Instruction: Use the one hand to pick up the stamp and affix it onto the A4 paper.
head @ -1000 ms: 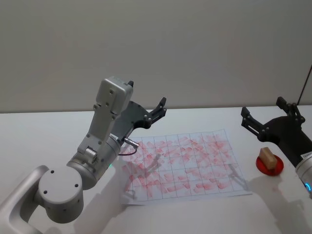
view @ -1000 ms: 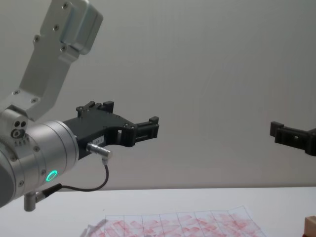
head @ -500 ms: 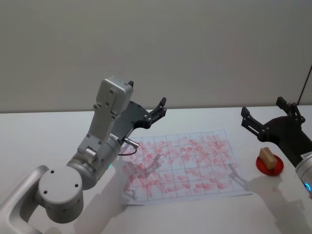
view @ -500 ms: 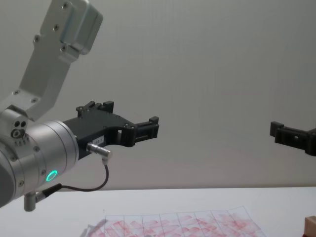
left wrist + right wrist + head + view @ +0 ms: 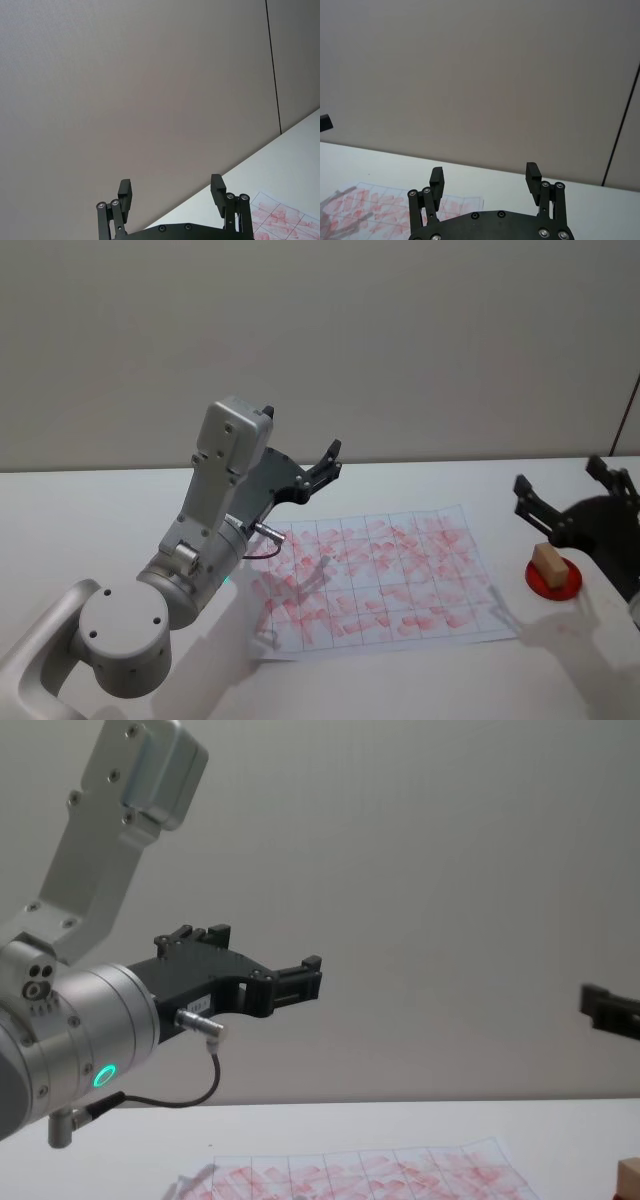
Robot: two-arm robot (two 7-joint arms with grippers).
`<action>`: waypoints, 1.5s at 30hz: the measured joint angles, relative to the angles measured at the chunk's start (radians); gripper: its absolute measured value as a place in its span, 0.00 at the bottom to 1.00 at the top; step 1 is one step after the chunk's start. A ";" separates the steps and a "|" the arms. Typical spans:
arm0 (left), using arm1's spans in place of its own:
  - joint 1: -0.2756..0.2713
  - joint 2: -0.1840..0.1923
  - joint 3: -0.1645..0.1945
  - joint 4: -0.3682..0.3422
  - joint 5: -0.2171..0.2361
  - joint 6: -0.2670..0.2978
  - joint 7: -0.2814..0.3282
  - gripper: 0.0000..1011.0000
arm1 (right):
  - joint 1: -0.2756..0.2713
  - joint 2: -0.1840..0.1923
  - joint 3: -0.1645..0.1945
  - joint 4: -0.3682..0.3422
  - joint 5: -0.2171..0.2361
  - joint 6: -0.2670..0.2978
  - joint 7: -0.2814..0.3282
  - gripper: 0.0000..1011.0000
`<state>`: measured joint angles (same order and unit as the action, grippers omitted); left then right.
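The stamp, a small tan wooden block, stands on a red round dish right of the A4 paper; its corner shows in the chest view. The gridded paper carries red-pink marks and also shows in the wrist views. My right gripper hangs open just above and behind the stamp, holding nothing. My left gripper is held up, open and empty, over the paper's far left corner.
The white table ends at a plain grey wall. The left arm's big silver joints take up the near left. A dark seam runs down the wall at the far right.
My right gripper has shifted to the right and slightly lower, ending closer over the stamp. The left arm, paper and stamp have stayed put.
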<state>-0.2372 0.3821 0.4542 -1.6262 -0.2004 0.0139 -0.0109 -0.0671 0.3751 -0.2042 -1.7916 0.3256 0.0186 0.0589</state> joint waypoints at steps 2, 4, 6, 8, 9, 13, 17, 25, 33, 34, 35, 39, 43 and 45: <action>0.000 0.000 0.000 0.000 0.000 0.000 0.000 0.99 | -0.015 0.009 0.005 -0.007 0.010 -0.001 -0.007 0.99; 0.000 0.000 0.000 0.000 0.000 0.000 0.000 0.99 | -0.041 0.024 0.014 -0.018 0.026 -0.002 -0.020 0.99; 0.000 0.000 0.000 0.000 0.000 0.000 0.000 0.99 | -0.068 0.039 0.023 -0.028 0.042 -0.002 -0.037 0.99; 0.000 0.000 0.000 0.000 0.000 0.000 0.000 0.99 | -0.093 0.053 0.032 -0.036 0.056 -0.001 -0.052 0.99; 0.000 0.000 0.000 0.000 0.000 0.000 0.000 0.99 | -0.103 0.059 0.036 -0.039 0.063 0.000 -0.058 0.99; 0.000 0.000 0.000 0.000 0.000 0.000 0.000 0.99 | -0.139 0.080 0.050 -0.045 0.086 0.010 -0.082 0.99; 0.000 0.000 0.000 0.000 0.000 0.000 0.000 0.99 | -0.158 0.093 0.060 -0.044 0.100 0.023 -0.094 0.99; 0.000 0.000 0.000 0.000 0.000 0.000 0.000 0.99 | -0.143 0.096 0.067 -0.001 0.105 0.063 -0.080 0.99; 0.000 0.000 0.000 0.000 0.000 0.000 0.000 0.99 | -0.090 0.077 0.059 0.063 0.091 0.110 -0.041 0.99; 0.000 0.000 0.000 0.000 0.000 0.000 0.000 0.99 | -0.081 0.073 0.057 0.073 0.087 0.120 -0.034 0.99; 0.000 0.000 0.000 0.000 0.000 0.000 0.000 0.99 | -0.073 0.070 0.056 0.081 0.085 0.124 -0.030 0.99; 0.000 0.000 0.000 0.000 0.000 0.000 0.000 0.99 | -0.045 0.059 0.050 0.112 0.074 0.145 -0.009 0.99; 0.000 0.000 0.000 0.000 0.000 0.000 0.000 0.99 | -0.013 0.045 0.042 0.147 0.058 0.168 0.018 0.99; 0.000 0.000 0.000 0.000 0.000 0.000 0.000 0.99 | -0.002 0.040 0.039 0.159 0.051 0.176 0.028 0.99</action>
<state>-0.2372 0.3821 0.4542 -1.6262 -0.2004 0.0138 -0.0109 -0.0692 0.4154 -0.1650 -1.6329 0.3765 0.1944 0.0867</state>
